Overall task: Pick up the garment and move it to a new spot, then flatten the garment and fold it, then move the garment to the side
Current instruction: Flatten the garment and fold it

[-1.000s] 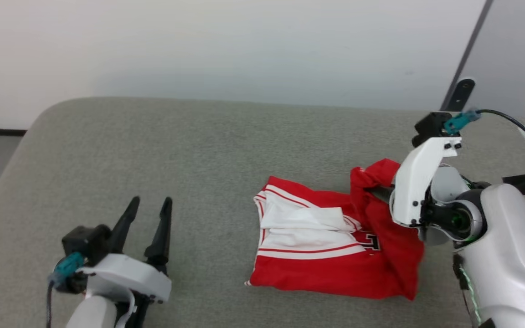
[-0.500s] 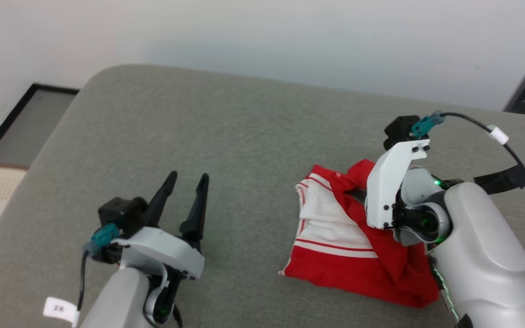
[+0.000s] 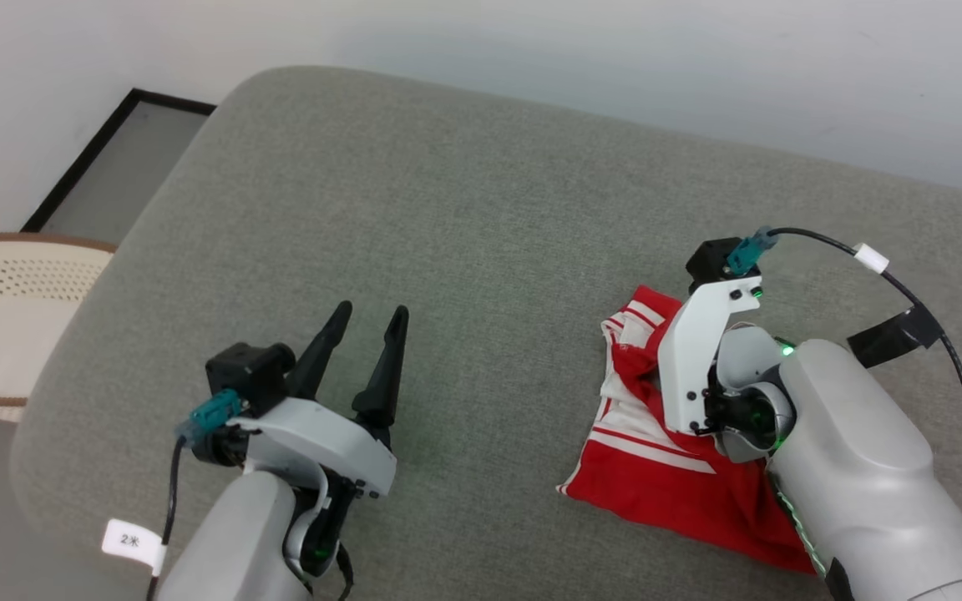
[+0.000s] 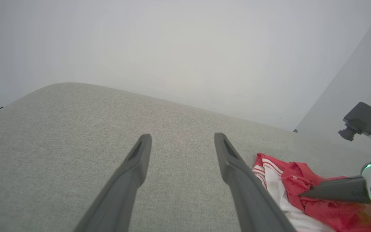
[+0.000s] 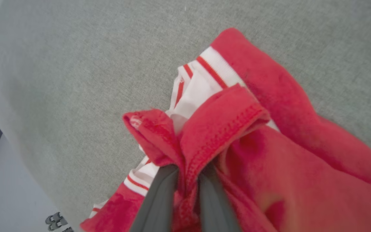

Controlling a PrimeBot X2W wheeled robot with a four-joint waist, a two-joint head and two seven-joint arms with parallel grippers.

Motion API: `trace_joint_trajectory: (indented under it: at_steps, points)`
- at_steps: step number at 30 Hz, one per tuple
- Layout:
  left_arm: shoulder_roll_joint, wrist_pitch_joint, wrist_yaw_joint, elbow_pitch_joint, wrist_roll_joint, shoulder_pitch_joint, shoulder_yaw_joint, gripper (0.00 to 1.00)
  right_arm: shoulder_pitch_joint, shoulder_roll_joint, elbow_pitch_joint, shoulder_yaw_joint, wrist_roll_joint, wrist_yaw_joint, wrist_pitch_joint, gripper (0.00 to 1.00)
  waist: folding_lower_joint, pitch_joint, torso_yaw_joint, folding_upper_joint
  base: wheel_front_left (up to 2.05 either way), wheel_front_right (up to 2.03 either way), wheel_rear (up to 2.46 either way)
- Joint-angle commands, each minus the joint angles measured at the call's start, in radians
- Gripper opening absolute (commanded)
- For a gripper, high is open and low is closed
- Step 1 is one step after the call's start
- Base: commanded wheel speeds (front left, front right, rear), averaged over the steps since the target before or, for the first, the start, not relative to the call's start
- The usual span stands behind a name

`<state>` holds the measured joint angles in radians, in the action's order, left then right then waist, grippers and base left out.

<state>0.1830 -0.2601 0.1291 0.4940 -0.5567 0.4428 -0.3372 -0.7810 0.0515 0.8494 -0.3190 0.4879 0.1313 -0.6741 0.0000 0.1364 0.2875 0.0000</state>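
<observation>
Grey woven cushion (image 3: 481, 209); right pincer (image 5: 188, 170) pinches bunched red knit garment (image 5: 301, 167).

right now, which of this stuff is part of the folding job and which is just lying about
In the job: garment; right gripper, shut on its cloth; left gripper, open, apart from it; grey padded surface under it.
Lying about: cream perforated object; dark-framed panel.

The counter (image 3: 464, 209) is a broad slab covered in grey woven fabric, its far left corner rounded. On it lies the jersey (image 3: 656, 492) — crumpled toward the right side, red cloth bunched over white panels with red-striped trim, its lower edge spread on the fabric.
</observation>
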Motion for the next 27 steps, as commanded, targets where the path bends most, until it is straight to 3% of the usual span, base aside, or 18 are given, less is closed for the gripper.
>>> trace_joint_trajectory:
  at_steps: [1, 7, 9, 11, 14, 15, 16, 18, 27]
  points:
    - [0.0, -0.005, 0.002, 0.001, -0.006, 0.007, -0.001, 1.0, -0.011, -0.002, 0.007, -0.007, 0.006, -0.001, 0.009, 0.0, 0.0, 0.002, 0.002, 0.0, 0.0, 0.0, 0.0]
    - [0.002, -0.005, 0.002, 0.002, -0.011, 0.012, 0.002, 1.0, -0.04, -0.003, 0.055, -0.083, 0.03, -0.001, 0.04, 0.0, 0.0, -0.005, -0.001, 0.0, 0.0, 0.0, 0.0]
    - [0.002, -0.005, 0.002, 0.003, -0.01, 0.011, 0.003, 1.0, -0.051, -0.003, 0.066, -0.109, 0.03, -0.001, 0.046, 0.11, 0.0, -0.008, -0.003, 0.0, 0.0, 0.0, 0.0]
    - [0.001, -0.005, 0.002, 0.006, -0.009, 0.011, 0.004, 1.0, -0.056, -0.003, 0.078, -0.134, 0.028, -0.001, 0.049, 0.34, 0.0, -0.014, -0.004, 0.0, 0.0, 0.0, 0.0]
    - [0.001, -0.005, 0.002, 0.012, -0.011, 0.009, 0.004, 1.0, -0.061, -0.002, 0.086, -0.173, 0.045, -0.001, 0.043, 0.48, 0.0, -0.026, -0.004, 0.0, 0.0, 0.0, 0.0]
    - [0.002, -0.005, 0.002, 0.013, -0.012, 0.007, 0.005, 1.0, -0.066, -0.003, 0.082, -0.193, 0.042, -0.001, 0.043, 0.81, 0.0, -0.03, -0.005, 0.0, 0.0, 0.0, 0.0]
    - [0.002, -0.005, 0.002, 0.014, -0.013, 0.005, 0.005, 1.0, -0.068, -0.003, 0.079, -0.209, 0.043, -0.001, 0.04, 0.91, 0.0, -0.034, -0.005, 0.0, 0.0, 0.0, 0.0]
    - [0.004, -0.005, 0.002, 0.017, -0.014, 0.0, 0.004, 1.0, -0.071, -0.002, 0.072, -0.243, 0.046, -0.001, 0.036, 1.0, 0.0, -0.043, -0.006, 0.0, 0.0, 0.0, 0.0]
    - [0.01, -0.005, 0.002, 0.026, -0.025, -0.017, 0.007, 1.0, -0.06, -0.003, 0.015, -0.371, 0.105, -0.001, 0.009, 1.0, 0.0, -0.082, -0.008, 0.0, 0.0, 0.0, 0.0]
